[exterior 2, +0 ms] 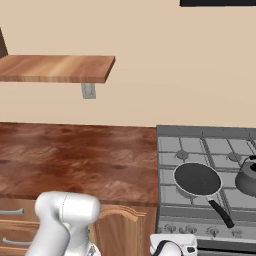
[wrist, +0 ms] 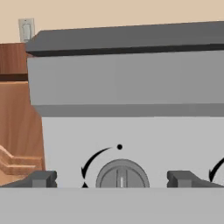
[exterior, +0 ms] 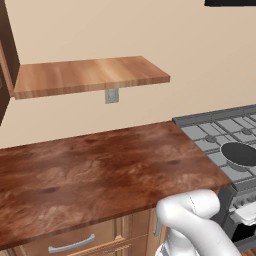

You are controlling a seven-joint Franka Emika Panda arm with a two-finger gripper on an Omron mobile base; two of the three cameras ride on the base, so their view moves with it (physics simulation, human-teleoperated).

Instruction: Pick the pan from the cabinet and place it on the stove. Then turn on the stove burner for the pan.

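The pan lies flat on the stove, on its front left burner, with its thin black handle pointing toward the front edge. The left base view shows the pan at the right border, on the grey grates of the stove. My gripper is low in front of the stove's grey control panel. It is open, its two dark fingertips standing either side of a round grey knob without touching it. The cabinet's wooden shelf is bare.
A dark kettle stands on the stove to the right of the pan. A brown wooden counter runs left of the stove, with drawers below it. A wall outlet sits under the shelf. Another knob's arrow mark shows at the right.
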